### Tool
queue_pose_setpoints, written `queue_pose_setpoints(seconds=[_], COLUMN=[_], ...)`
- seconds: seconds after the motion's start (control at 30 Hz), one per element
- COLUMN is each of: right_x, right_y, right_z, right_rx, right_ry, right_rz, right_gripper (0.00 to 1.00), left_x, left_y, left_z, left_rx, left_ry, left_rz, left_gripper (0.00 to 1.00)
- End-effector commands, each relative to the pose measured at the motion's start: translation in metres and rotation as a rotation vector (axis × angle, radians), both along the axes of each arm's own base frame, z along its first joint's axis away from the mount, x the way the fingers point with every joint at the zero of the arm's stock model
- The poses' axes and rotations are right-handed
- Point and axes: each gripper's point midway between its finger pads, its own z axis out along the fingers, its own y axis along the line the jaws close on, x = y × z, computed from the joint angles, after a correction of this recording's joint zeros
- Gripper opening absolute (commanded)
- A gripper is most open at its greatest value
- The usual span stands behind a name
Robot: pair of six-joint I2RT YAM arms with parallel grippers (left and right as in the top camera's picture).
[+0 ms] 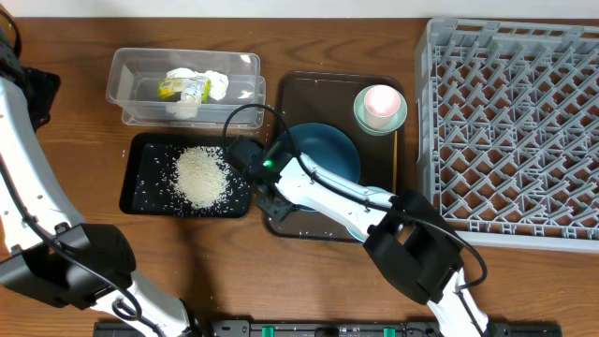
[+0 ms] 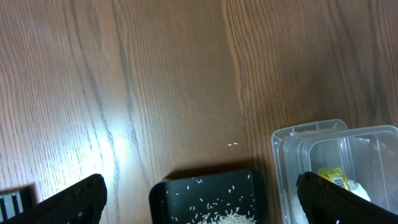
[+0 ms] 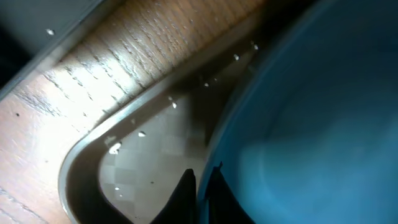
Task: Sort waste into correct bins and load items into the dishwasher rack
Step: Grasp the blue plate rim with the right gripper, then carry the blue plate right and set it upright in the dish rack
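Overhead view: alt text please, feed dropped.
The right end effector hangs by the dark blue bowl, at the left edge of the brown tray. Rice lies in the black tray; tissue and wrapper lie in the clear tub.

Left arm [image 1: 23, 159] runs up the left edge, elbow bent near. Left tool [image 2: 200, 186] above the surface, 2 fingers [image 2: 68, 199] spread wide. Right arm [image 1: 337, 197] stretched from near right toward centre. Right tool [image 3: 200, 186] low, fingertips almost touching.
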Motion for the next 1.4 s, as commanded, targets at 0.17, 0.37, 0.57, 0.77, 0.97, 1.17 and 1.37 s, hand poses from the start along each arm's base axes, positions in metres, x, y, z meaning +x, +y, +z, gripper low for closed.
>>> queue_pose_setpoints(seconds=[0.17, 0.37, 0.57, 0.77, 0.97, 1.17, 1.37], right_x=[0.006, 0.026, 0.082, 0.151, 0.196, 0.220, 0.218], right_y=[0.011, 0.020, 0.000, -0.081, -0.184, -0.296, -0.343], right_z=[0.044, 0.096, 0.169, 0.241, 0.278, 0.286, 0.301], right_rx=[0.048, 0.116, 0.246, 0.431, 0.718, 0.964, 1.296], right_ry=[-0.027, -0.080, -0.200, -0.291, -0.224, -0.182, -0.167], right_rz=[-0.004, -0.026, -0.141, -0.383, -0.550, -0.710, -0.576], right_gripper=[0.01, 0.01, 0.01, 0.01, 0.01, 0.01, 0.01], left_x=[-0.001, -0.001, -0.001, -0.001, -0.001, -0.001, -0.001], left_y=[0.002, 0.002, 0.002, 0.002, 0.002, 0.002, 0.002], left_z=[-0.001, -0.001, -0.001, -0.001, -0.001, -0.001, -0.001], left_rx=[0.007, 0.007, 0.007, 0.007, 0.007, 0.007, 0.007], left_ry=[0.010, 0.010, 0.010, 0.010, 0.010, 0.010, 0.010], left_rz=[0.007, 0.007, 0.007, 0.007, 0.007, 0.007, 0.007], left_gripper=[1.00, 1.00, 1.00, 1.00, 1.00, 1.00, 1.00])
